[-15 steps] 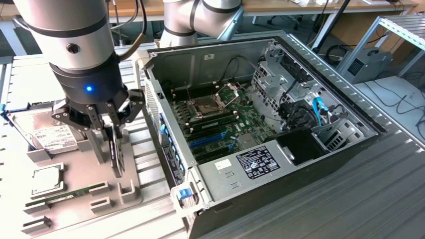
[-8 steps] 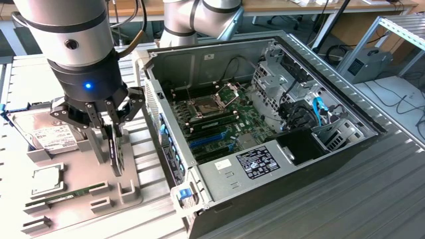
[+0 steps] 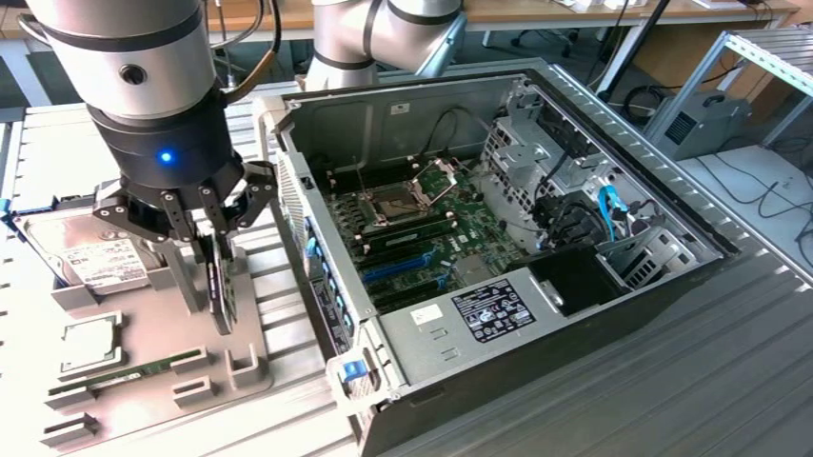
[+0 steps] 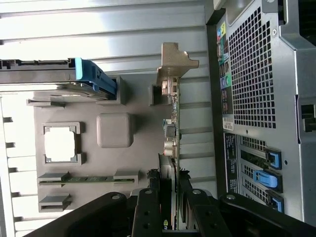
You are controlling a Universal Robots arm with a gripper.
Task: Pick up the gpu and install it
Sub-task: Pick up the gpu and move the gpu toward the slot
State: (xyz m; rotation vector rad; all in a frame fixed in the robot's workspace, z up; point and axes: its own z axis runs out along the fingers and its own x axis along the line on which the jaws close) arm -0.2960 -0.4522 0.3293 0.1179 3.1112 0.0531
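The gpu (image 3: 225, 309) stands on edge, thin and dark, over the grey holder tray (image 3: 147, 305) at the exterior view's left, beside the open computer case (image 3: 420, 105). My gripper (image 3: 213, 295) comes down from above with a finger on each side of the card and is shut on it. In the wrist view the gpu (image 4: 171, 133) runs edge-on away from the gripper (image 4: 168, 192), green board showing and its silver end bracket at the far end by a tray slot. I cannot tell whether the card is clear of the tray. Blue slots (image 3: 394, 271) lie on the motherboard inside the case.
On the tray (image 4: 143, 148) lie a hard drive (image 3: 76, 252) in a blue-tabbed caddy (image 4: 94, 76), a square processor (image 3: 89, 343) and a narrow memory stick (image 3: 128, 369). The case's perforated rear wall (image 4: 256, 74) stands right beside the card. A ribbed metal table (image 3: 635, 381) carries everything.
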